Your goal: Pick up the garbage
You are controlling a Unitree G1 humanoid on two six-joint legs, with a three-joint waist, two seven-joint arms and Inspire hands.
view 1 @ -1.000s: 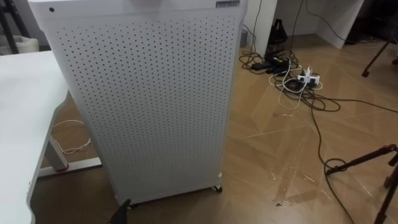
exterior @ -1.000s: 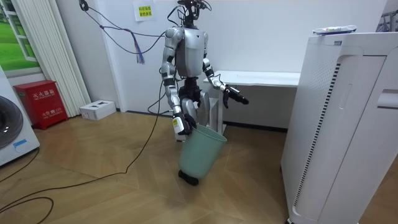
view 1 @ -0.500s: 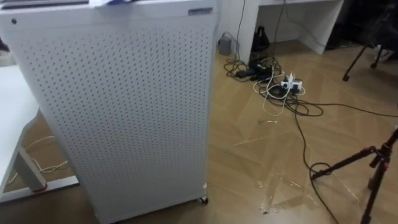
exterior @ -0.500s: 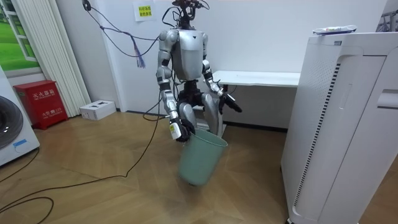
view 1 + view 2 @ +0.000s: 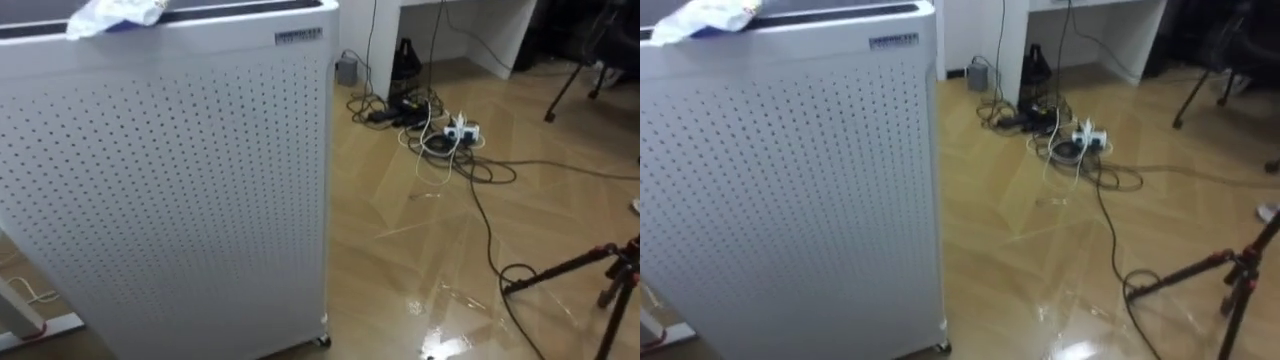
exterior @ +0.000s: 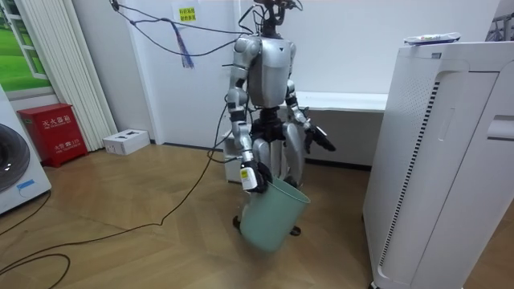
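The green bin [image 6: 271,217], gripped by the right hand [image 6: 252,178], is brought nearer the purifier [image 5: 170,190], atop which garbage [image 5: 112,13] is seen; the left hand [image 6: 322,141] is open.

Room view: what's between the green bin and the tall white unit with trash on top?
Only bare wood floor lies between the green bin and the white unit, as the room view shows.
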